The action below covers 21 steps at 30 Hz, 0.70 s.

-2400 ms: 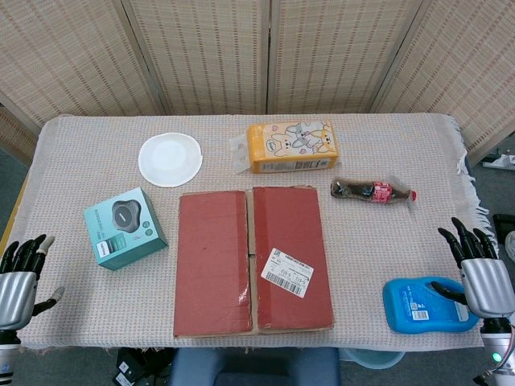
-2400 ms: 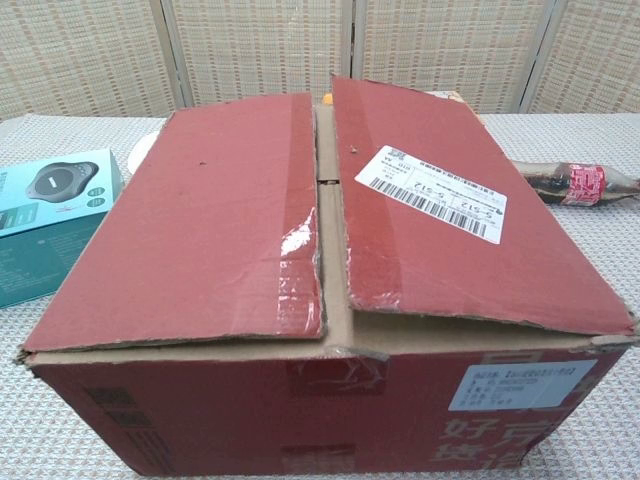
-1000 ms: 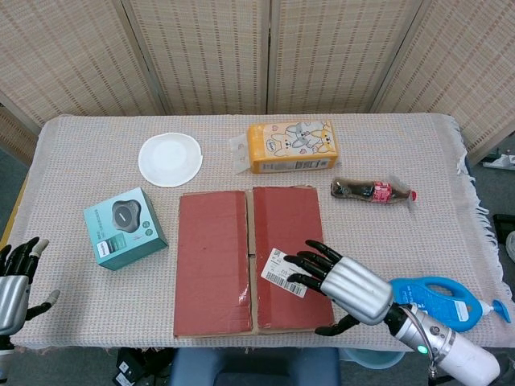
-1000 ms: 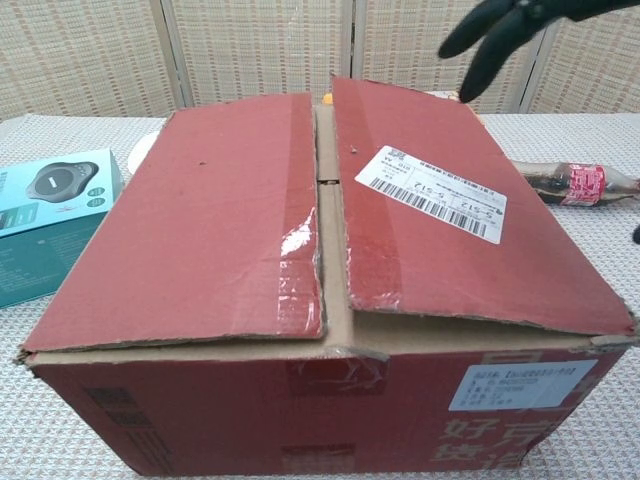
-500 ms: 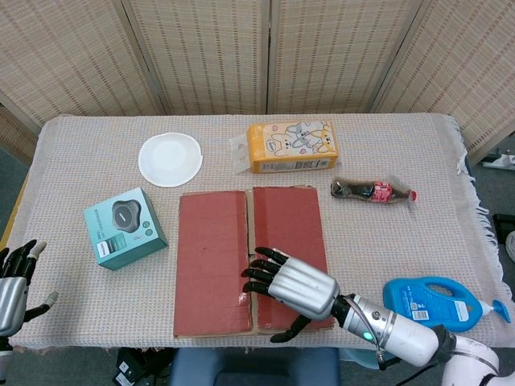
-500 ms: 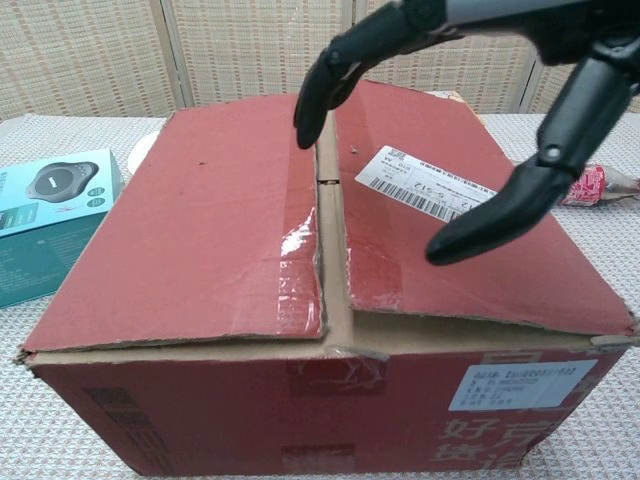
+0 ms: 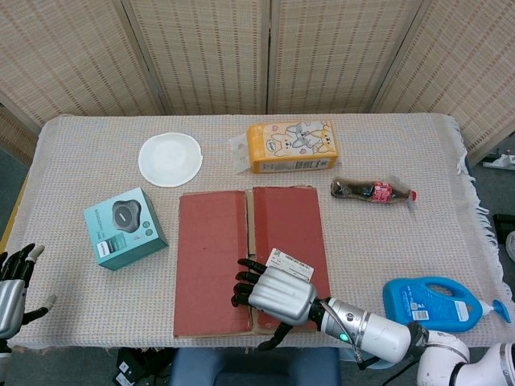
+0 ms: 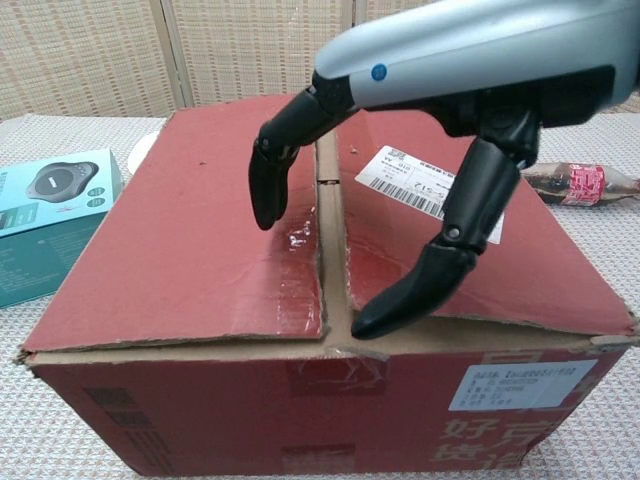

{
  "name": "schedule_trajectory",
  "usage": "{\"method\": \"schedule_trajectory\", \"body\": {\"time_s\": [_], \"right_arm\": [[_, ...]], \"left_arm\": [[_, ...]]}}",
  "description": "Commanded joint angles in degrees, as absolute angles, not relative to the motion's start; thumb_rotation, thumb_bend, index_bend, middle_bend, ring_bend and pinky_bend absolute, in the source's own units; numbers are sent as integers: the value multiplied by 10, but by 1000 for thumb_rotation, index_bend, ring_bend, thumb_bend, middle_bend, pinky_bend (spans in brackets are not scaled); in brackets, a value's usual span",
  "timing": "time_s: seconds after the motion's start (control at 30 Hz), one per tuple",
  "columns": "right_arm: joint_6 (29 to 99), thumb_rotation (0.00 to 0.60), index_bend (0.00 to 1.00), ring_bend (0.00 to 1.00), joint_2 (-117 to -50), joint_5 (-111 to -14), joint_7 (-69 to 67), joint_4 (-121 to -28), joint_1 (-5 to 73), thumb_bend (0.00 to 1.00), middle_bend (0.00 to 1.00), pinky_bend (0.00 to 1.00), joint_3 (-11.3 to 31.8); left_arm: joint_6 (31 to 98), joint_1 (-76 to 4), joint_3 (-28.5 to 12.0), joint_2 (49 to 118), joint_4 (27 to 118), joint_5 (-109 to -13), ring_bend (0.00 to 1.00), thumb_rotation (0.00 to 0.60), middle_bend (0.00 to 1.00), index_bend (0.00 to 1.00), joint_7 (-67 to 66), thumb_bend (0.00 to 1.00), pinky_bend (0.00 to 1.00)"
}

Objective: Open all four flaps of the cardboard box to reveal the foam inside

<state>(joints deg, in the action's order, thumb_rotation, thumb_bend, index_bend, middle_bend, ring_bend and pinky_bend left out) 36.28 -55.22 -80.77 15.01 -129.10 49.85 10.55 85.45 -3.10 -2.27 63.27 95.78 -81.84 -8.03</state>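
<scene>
Cardboard box (image 7: 249, 261) sits mid-table at near edge, both top flaps down, seam between them slightly gapped. Right hand (image 7: 269, 291) hovers over seam near box's front edge, fingers (image 8: 268, 180) spread and curved downward, thumb (image 8: 425, 270) low over right flap (image 8: 460, 235), nothing held. Left hand (image 7: 14, 280) waits at table's near-left corner, fingers apart, empty. Teal speaker box (image 7: 125, 227) just left of carton; blue detergent bottle (image 7: 430, 304) at right.
</scene>
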Motion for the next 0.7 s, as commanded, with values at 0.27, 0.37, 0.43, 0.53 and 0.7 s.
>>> {"method": "schedule_trajectory", "body": {"time_s": [0.27, 0.37, 0.43, 0.53, 0.7], "right_arm": [[384, 330, 364, 208, -549, -781, 214, -1300, 496, 0, 411, 0, 72], [398, 331, 370, 237, -548, -788, 221, -1305, 489, 0, 441, 0, 67], [408, 330, 371, 257, -546, -796, 219, -1308, 483, 0, 459, 0, 64], [425, 329, 374, 280, -538, -815, 210, -1313, 472, 0, 476, 0, 60], [464, 329, 388, 309, -510, -865, 187, -1330, 443, 0, 495, 0, 51]], "left_arm": [[853, -31, -23, 635, 954, -819, 128, 600, 87, 112, -76, 276, 0], [852, -31, -24, 635, 953, -819, 128, 600, 87, 111, -76, 276, 0], [852, -32, -24, 635, 953, -819, 128, 600, 87, 111, -76, 276, 0], [852, -32, -25, 635, 952, -819, 128, 600, 87, 112, -75, 276, 0], [851, -37, -28, 633, 952, -823, 128, 600, 87, 112, -73, 276, 0]]}}
